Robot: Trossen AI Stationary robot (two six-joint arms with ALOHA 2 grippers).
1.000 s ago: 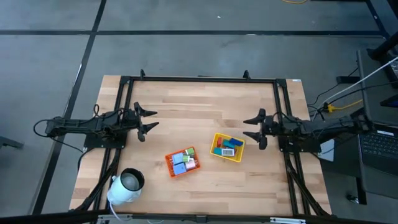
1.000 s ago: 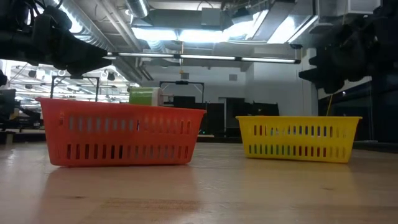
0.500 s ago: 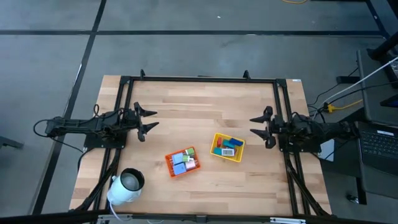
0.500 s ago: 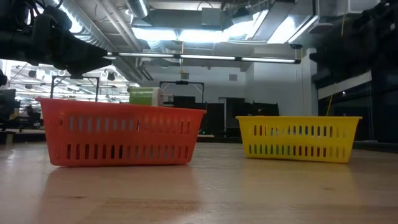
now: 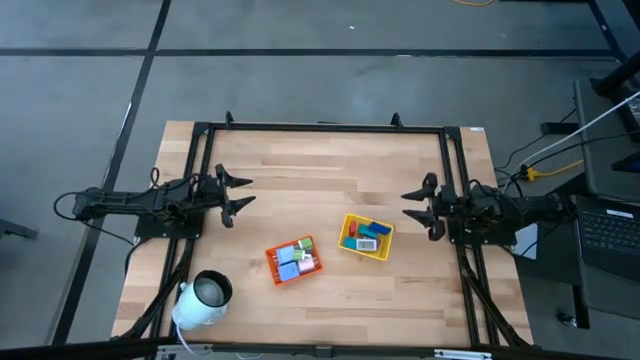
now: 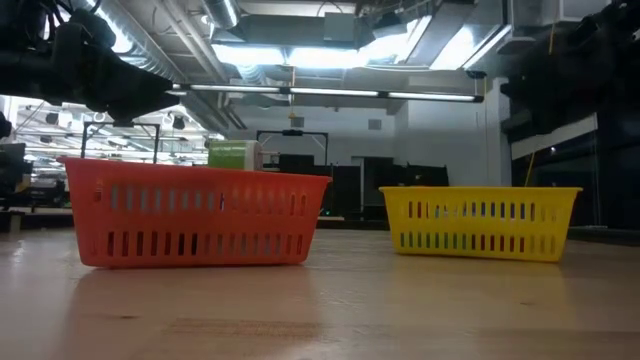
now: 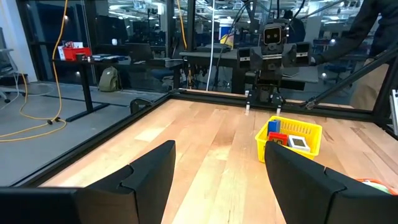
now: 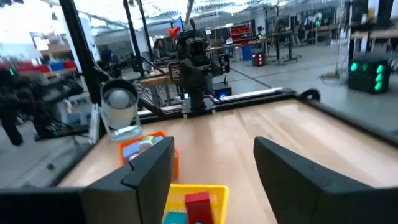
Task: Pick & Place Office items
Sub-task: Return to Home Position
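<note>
STEP: return home | left jaws, right jaws: released, empty | ACTION: withdraw right arm (image 5: pixel 500 212) level, clear of yellow tray (image 5: pixel 362 255)

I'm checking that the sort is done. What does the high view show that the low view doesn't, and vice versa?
High only: a clear view of the office items inside the orange tray and yellow tray, the white cylinder, the left gripper and right gripper open at opposite sides of the table. Low only: the trays' slotted walls, ceiling lights. Both: the two trays, standing apart on the table.
</note>
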